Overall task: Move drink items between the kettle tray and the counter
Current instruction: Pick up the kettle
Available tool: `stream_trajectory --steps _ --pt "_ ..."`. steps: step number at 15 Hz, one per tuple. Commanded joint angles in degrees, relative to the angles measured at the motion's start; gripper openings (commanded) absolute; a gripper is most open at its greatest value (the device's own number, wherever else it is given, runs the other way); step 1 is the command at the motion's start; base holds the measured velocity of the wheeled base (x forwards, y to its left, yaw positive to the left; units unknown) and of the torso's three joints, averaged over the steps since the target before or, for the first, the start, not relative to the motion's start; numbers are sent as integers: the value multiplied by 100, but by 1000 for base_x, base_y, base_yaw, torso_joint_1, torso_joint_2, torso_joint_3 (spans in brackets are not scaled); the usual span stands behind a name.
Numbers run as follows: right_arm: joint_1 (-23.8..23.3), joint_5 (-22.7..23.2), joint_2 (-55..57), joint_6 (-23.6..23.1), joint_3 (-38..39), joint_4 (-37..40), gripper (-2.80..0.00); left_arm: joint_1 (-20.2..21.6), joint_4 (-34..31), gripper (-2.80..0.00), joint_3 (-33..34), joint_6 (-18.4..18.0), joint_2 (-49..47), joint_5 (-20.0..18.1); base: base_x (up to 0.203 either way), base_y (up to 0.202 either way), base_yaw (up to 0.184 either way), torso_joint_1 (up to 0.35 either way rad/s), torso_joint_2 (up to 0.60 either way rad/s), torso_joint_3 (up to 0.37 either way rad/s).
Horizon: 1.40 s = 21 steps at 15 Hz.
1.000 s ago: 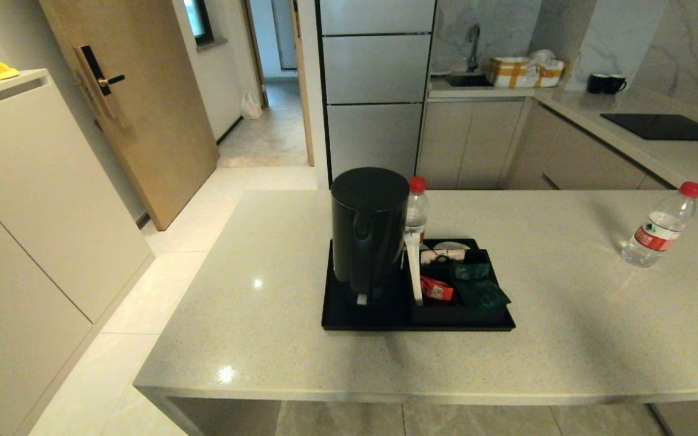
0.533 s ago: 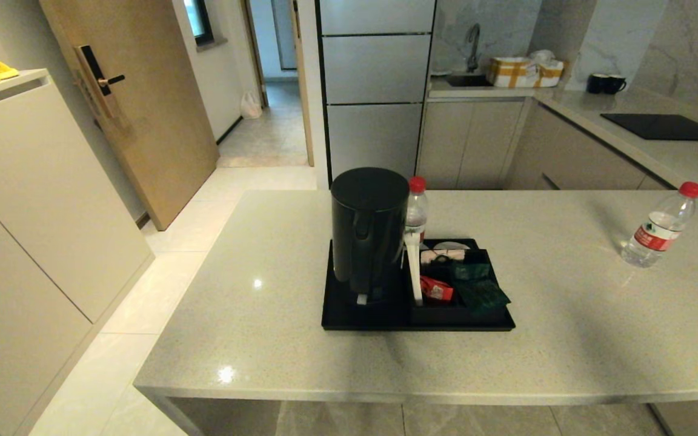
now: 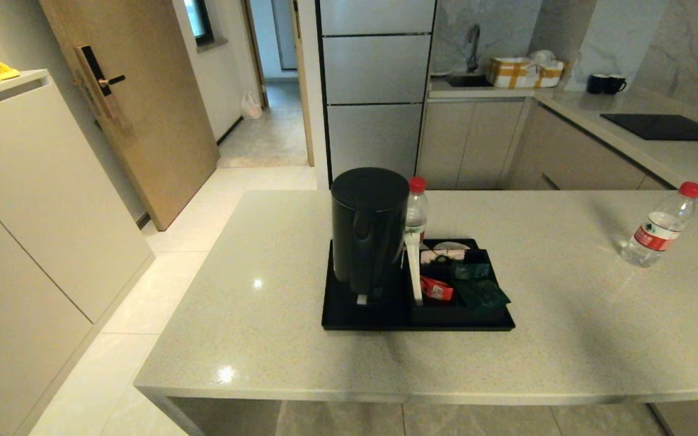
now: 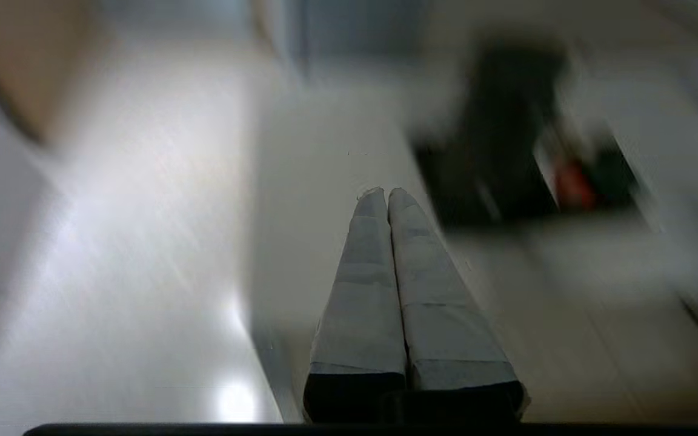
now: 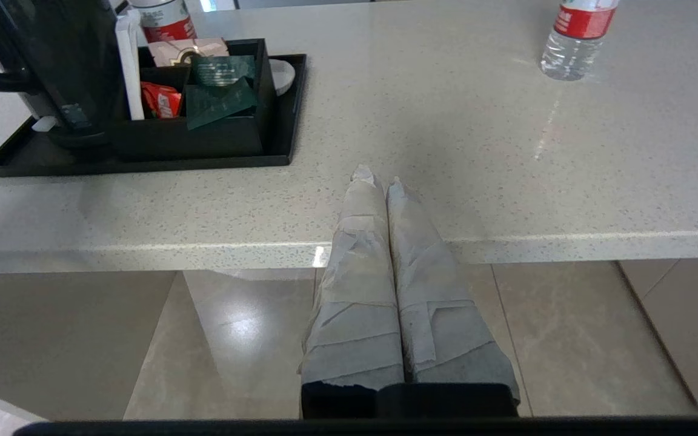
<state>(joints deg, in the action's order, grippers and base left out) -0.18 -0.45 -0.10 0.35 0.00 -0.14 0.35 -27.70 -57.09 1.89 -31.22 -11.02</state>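
Nothing on the worktop [image 3: 264,339] is shifting between the earlier head frames and this one: kettle, tray and both bottles are keeping their places, and neither arm is entering the head view.

The kettle tray [image 3: 349,320] is lying near the middle of the slab, with the black kettle [image 3: 368,230] standing upright on its 9 o'clock half and the sachet box [image 3: 446,312] on its 3 o'clock half, a dark green packet [image 3: 481,295] leaning out of the box. One red-capped bottle [image 3: 417,209] is standing just behind the kettle at the tray's 12 o'clock edge. The second bottle [image 3: 658,229] is standing upright alone, well apart from the tray toward 3 o'clock.

The right hand [image 5: 374,180] is hanging at the near edge of the slab with its fingers pressed together and holding nothing; from it the lone bottle [image 5: 576,36] is lying toward 1 o'clock and the tray [image 5: 143,162] toward 10 o'clock. The left hand [image 4: 383,192] is likewise closed and empty, off the slab's 9 o'clock side.

The right hand is probably the nearer one to that lone bottle, whose long axis is vertical, so a sideways grasp looks likely.
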Motion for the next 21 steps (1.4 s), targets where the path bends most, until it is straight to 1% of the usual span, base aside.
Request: stream_trajectory --steps 1,2,3,4,5,6,7,8,9,11,12,13,15,18,21 --pt "1 1 1 0 0 -3 -280 -5 -1418 -280 -626 -35 -1285 -1402 0 0 0 0 0 0" --pt "1 1 1 0 0 6 -280 -8 -1341 -280 -600 -50 -1618 -1985 0 0 0 0 0 0" --pt "1 1 1 0 0 -3 -280 -16 -1173 -280 -511 -67 -1906 -2479 0 0 0 0 0 0" --pt "1 1 1 0 0 -3 -280 -55 -893 -280 -368 -90 -2160 -2867 0 0 0 0 0 0" --pt "1 1 1 0 0 -3 -280 -127 -490 -280 -197 -114 -2484 -3214 0 0 0 0 0 0" --pt "1 1 1 0 0 -3 -280 -219 -129 -280 -46 -132 -2734 -3459 0 0 0 0 0 0" --pt "1 1 1 0 0 -3 -280 -328 199 -280 85 -150 -3038 -3526 0 0 0 0 0 0" --pt "1 1 1 0 0 5 -280 -462 759 0 254 -173 -3422 -3571 0 0 0 0 0 0" --pt "1 1 1 0 0 -2 -280 -581 1390 0 413 -189 -3761 -3608 0 0 0 0 0 0" --pt "1 1 1 0 0 -3 -280 -831 2457 0 685 -221 -4318 -3681 0 0 0 0 0 0" --pt "1 1 1 0 0 -3 -280 -926 2711 0 756 -229 -4420 -3699 0 0 0 0 0 0" --pt "1 1 1 0 0 -3 -280 -1005 3099 0 781 -230 -4679 -3705 0 0 0 0 0 0" --pt "1 1 1 0 0 -3 -280 -1161 3887 0 778 -231 -5557 -3730 0 0 0 0 0 0" --pt "1 1 1 0 0 -3 -280 -1506 5313 0 575 -226 -6899 -4004 0 0 0 0 0 0" --pt "1 1 1 0 0 -3 -280 -1904 6581 0 331 -232 -7953 -4209 0 0 0 0 0 0"
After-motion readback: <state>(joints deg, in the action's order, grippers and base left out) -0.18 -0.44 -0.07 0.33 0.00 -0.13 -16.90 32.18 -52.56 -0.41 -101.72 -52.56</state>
